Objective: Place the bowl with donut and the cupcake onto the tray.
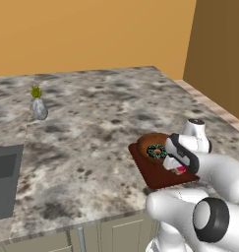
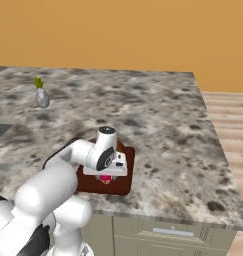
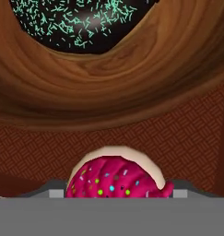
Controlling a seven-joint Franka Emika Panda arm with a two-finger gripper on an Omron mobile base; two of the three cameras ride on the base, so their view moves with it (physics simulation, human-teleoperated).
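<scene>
Cupcake, bowl and donut, catalogued on the tray at the counter's near edge.

Cupcake (image 3: 114, 177), pink-topped, is seen nearest, set on or just over the tray (image 3: 187, 133), directly under the gripper (image 1: 179, 167); whether the jaws are clamped on it or parted cannot be told. Bowl (image 3: 109, 87) is placed beyond it on the same tray, with the donut (image 3: 76, 20) held inside. Both items are judged delivered, pending release. Farther off on the counter (image 1: 101, 118), well apart, a grey vase (image 1: 39, 108) is noted.
</scene>
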